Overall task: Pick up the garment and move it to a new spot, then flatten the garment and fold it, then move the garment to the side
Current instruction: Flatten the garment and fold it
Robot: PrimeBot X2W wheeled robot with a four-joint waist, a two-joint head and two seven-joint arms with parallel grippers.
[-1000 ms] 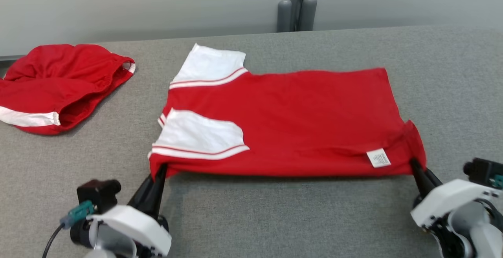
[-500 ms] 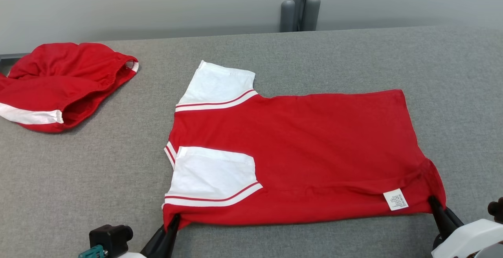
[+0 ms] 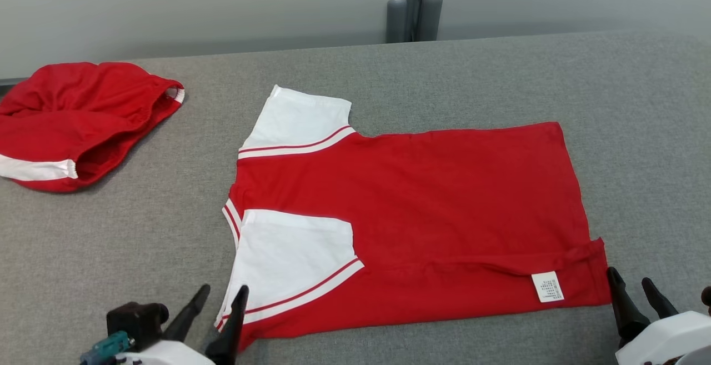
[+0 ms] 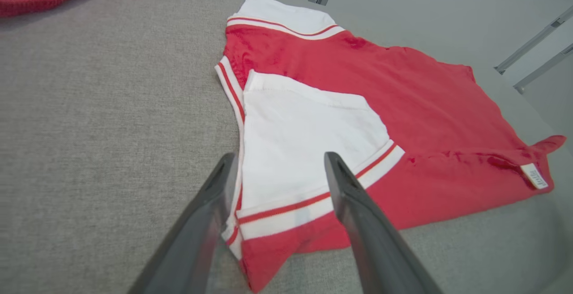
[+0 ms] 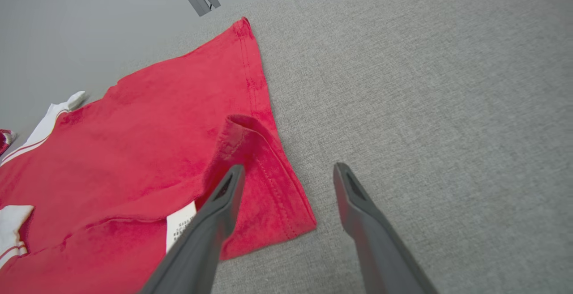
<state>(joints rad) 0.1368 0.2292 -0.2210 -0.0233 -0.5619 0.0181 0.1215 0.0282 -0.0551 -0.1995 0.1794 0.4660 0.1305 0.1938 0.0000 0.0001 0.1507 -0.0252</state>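
Left gripper point(image 3: 224, 290) open, fingers spread, nothing held. It sits at the near-left corner of the shirt point(image 3: 444, 198). In the left wrist view one finger is over bare table point(image 3: 500, 76) just beside the striped edge, and the other is over the white sleeve just inside the cuff. The first does not touch the cloth; cannot tell whether the other does. Right gripper point(image 3: 629, 276) likewise open and holding nothing, at the shirt's near-right corner. In the right wrist view one finger lies across the corner close to the label point(image 3: 547, 287), and the other is over bare table, apart from the cloth. Shirt lies on the table in front of the robot, middle of the head view, folded into a long red band running left to right. Mostly flat, with a small raised fold at the near-right corner. Near sleeve point(image 3: 294, 259), white with a red stripe, lies on top of the red body at the left end. Far sleeve point(image 3: 303, 123), same colours, sticks out from the far-left edge onto the table. Label is white, on the near edge towards the right end. Well apart, at the table's far left, a second red garment point(image 3: 78, 120) with a white band lies in a loose heap. Behind the table stand a grey post point(image 3: 414, 4) and a pale wall point(image 3: 194, 4).
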